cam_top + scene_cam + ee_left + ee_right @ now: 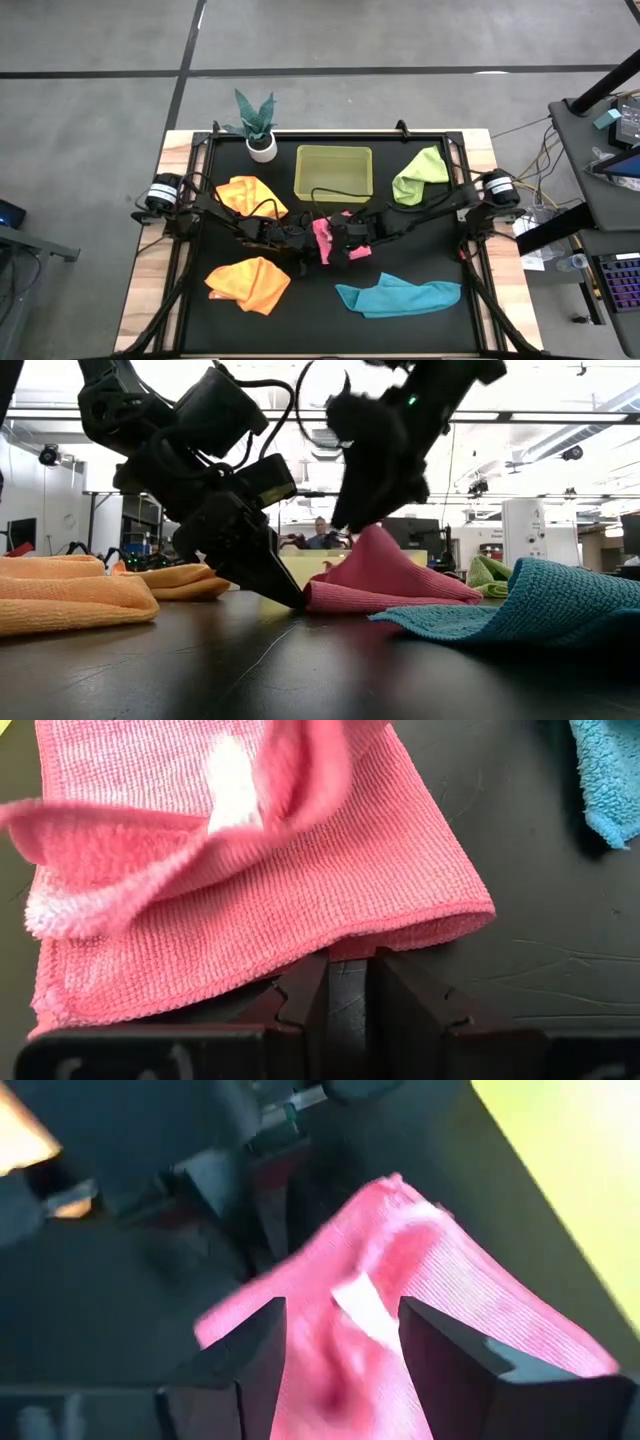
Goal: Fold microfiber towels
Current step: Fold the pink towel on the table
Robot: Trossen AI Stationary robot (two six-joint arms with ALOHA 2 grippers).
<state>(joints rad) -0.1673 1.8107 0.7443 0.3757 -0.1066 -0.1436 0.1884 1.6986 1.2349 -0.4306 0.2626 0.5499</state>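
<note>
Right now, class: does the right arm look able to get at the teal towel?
Probably yes. The teal towel lies uncovered just in front of the right hand, whose fingers are open over the pink towel.

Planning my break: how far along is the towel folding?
Nothing looks finished. The pink towel is in hand mid-table: the left gripper pins its edge, the right gripper stands open above it. Two orange towels, a teal towel and a green towel lie crumpled.
</note>
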